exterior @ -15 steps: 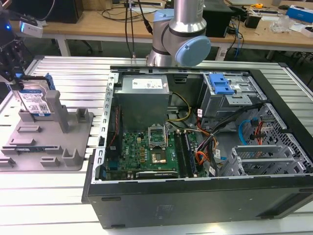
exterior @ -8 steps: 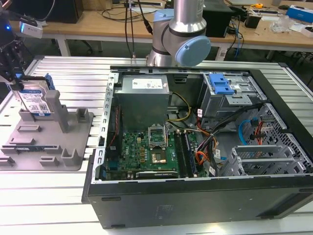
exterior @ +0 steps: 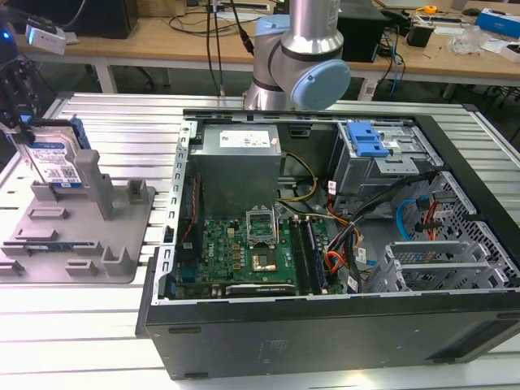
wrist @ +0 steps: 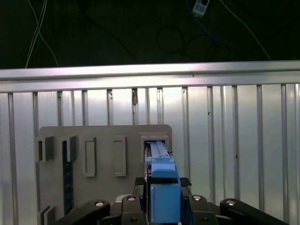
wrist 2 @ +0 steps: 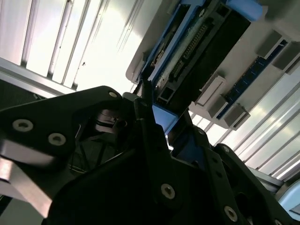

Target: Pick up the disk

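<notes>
The disk (exterior: 58, 159) stands on edge at the exterior view's far left, its white-and-blue label facing out and its lower end in a slot of the grey fixture (exterior: 89, 236). My gripper (exterior: 23, 130) comes onto it from above, fingers on either side. In the first wrist view the disk's blue rail (wrist: 164, 194) sits clamped between the black fingers of the gripper (wrist: 164, 187), over the fixture (wrist: 103, 140). In the second wrist view a slim fingertip (wrist 2: 146, 89) lies against the disk's connector end (wrist 2: 197, 42). I cannot tell whether the disk is off the fixture.
An open computer case (exterior: 325, 341) with motherboard and cables takes up the middle and the exterior view's right. The arm's base (exterior: 301, 57) rises behind it. A grey post (exterior: 99, 183) stands beside the disk. The ribbed metal table's edge (wrist: 150, 72) runs past the fixture.
</notes>
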